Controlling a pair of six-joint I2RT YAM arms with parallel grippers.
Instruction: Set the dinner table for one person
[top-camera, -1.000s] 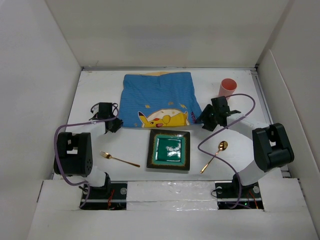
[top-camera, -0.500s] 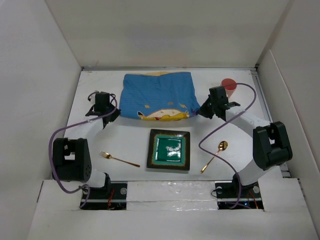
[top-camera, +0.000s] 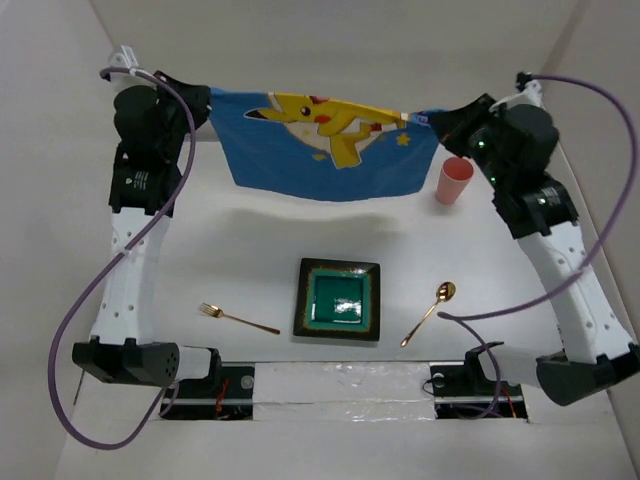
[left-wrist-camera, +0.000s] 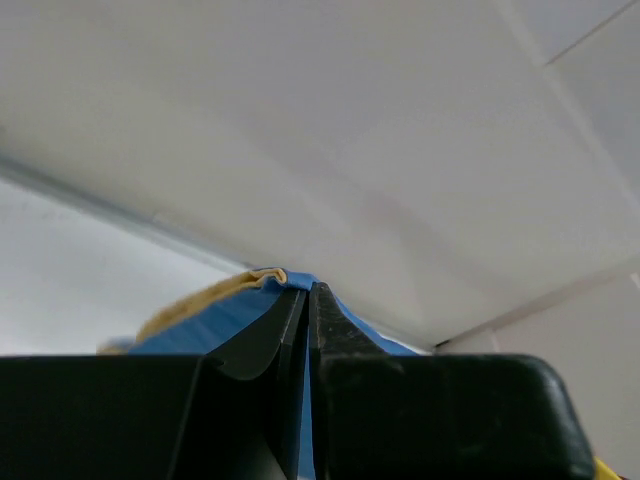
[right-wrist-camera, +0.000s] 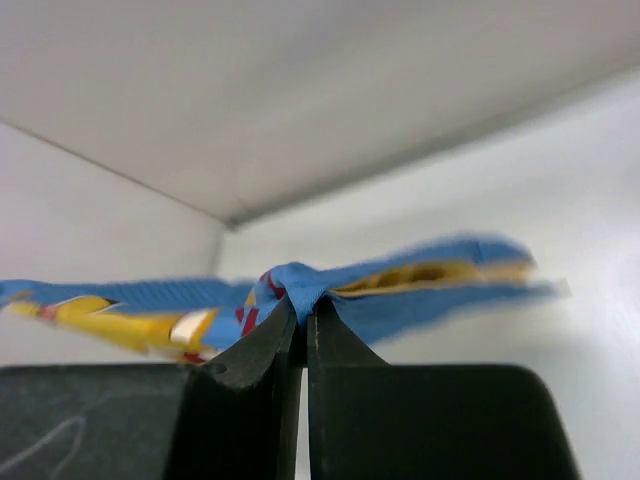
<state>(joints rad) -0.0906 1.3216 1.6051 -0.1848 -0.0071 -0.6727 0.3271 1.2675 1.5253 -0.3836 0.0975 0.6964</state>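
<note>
Left tool (top-camera: 203, 100) and right tool (top-camera: 443, 119), each clamped on an upper corner of the limp blue cartoon-print mat (top-camera: 290, 155), hang it at 12 o'clock above the rigid white worktop (top-camera: 200, 250) spread beneath.

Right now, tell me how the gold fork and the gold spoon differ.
The fork lies left of the green plate, the spoon right of it. The fork's head points far-left, the spoon's bowl far-right. Both are gold, lying flat on the dinner table.
</note>
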